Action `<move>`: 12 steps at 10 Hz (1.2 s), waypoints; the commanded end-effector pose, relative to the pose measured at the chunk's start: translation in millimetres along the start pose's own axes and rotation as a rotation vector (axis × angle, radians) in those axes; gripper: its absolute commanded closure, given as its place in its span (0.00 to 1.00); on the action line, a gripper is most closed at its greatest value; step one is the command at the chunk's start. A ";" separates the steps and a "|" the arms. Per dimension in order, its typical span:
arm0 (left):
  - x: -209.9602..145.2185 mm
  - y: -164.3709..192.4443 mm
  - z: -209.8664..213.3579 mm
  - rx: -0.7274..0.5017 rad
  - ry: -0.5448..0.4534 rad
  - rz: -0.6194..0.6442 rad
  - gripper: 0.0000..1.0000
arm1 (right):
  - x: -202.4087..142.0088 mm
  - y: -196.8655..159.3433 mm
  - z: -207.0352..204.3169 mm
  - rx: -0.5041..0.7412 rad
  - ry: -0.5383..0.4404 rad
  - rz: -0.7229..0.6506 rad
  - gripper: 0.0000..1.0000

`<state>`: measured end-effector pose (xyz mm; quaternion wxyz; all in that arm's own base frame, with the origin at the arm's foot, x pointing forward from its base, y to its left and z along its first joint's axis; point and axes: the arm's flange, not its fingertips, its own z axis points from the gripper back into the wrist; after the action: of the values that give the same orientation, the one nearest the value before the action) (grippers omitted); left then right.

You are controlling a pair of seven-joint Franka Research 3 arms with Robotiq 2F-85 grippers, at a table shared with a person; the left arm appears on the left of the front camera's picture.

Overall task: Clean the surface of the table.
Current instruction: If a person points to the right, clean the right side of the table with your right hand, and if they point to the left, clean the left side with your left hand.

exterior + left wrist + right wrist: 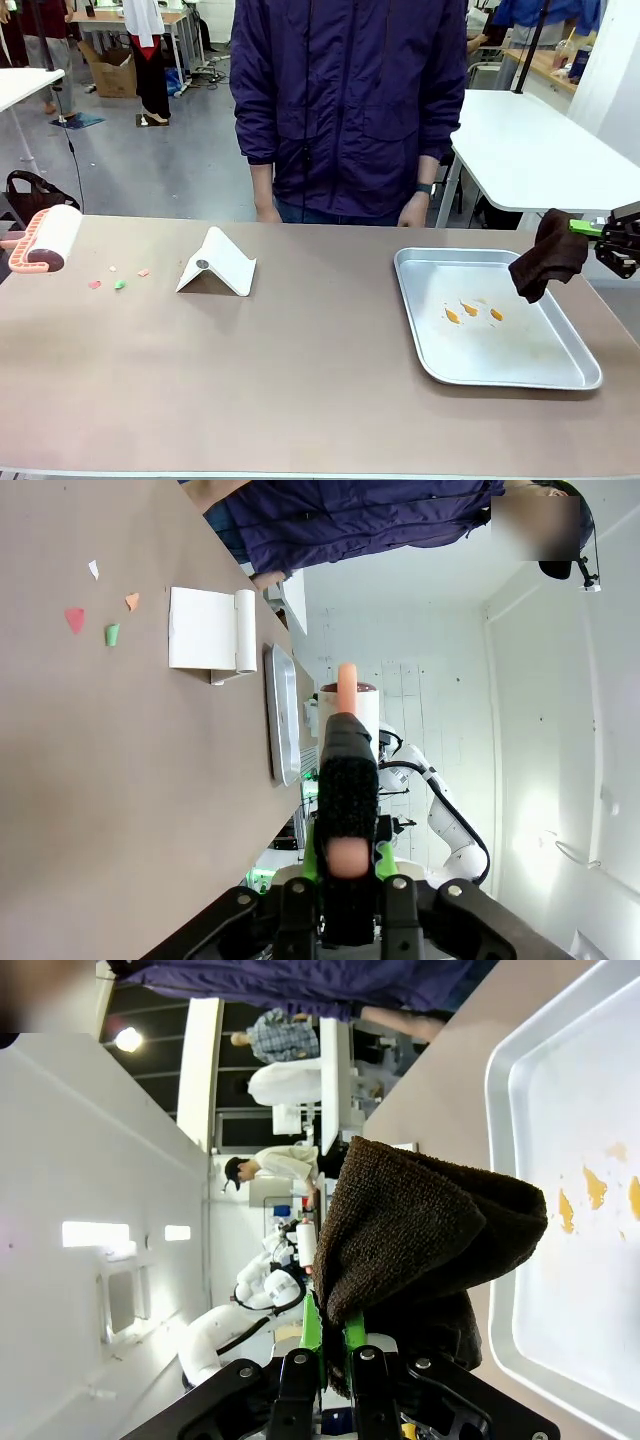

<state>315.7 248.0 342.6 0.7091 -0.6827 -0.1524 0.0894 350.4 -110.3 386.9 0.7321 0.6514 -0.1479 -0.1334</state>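
The brownish table carries several small paper scraps near its far left. A lint roller with a pink handle and white roll hangs just left of them. In the left wrist view my left gripper is shut on the roller's handle, and the scraps lie on the table ahead. At the right edge my right gripper is shut on a dark brown cloth, which hangs over the tray's far right side. The cloth hangs from my right gripper.
A silver tray with orange smears lies at the right. A white folded stand sits left of centre. A person in a dark jacket stands at the far edge, hands down. White tables stand behind.
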 end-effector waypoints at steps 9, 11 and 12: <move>-4.6 -3.2 -0.2 -0.002 0.003 -0.004 1.00 | -1.2 6.5 0.1 0.000 0.003 0.007 1.00; -4.6 -3.2 -0.2 -0.002 0.003 -0.004 1.00 | 0.0 0.0 0.0 0.000 0.000 0.000 0.90; -4.6 -3.2 -0.2 -0.002 0.003 -0.004 1.00 | -2.1 -0.1 -14.3 -0.094 0.082 0.070 0.90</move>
<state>315.6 248.0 342.6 0.7090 -0.6827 -0.1524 0.0894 350.6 -106.1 384.1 0.7441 0.6418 -0.1387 -0.1233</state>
